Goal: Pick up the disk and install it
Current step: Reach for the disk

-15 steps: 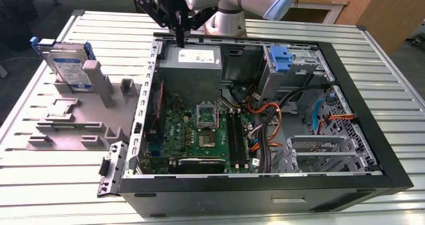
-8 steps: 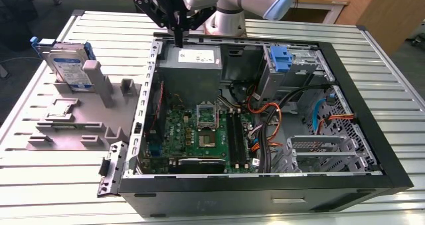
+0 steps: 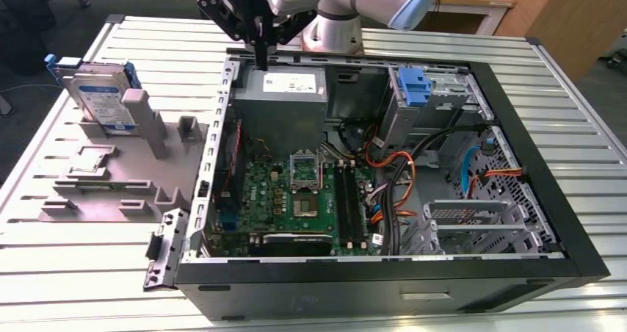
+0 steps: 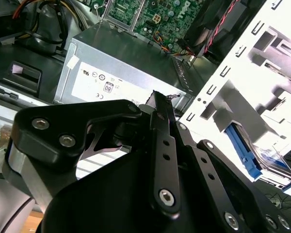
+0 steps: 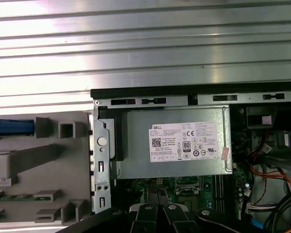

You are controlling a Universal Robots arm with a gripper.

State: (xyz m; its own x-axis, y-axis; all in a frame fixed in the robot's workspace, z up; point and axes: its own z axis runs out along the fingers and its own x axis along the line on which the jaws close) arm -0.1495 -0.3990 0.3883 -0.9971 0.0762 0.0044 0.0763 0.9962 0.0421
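Surface: ribbed metal desk.
Disk: silver blue-framed hard drive looked stiff, fragile; grip by its edges.
Claw: black claw was clenched, empty.

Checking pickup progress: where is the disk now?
In the exterior view, the disk stands on edge in the grey fixture at the exterior view's left, outside the computer case.

**Silver arm, black linkage gripper**

Shows a smooth silver-grey tubular robot arm with a pale blue rounded joint cap in the exterior view. Ends in a matte black metal linkage gripper, slim towards the tips. Carries flat black link plates studded with silver hex-socket screws in the second wrist view.
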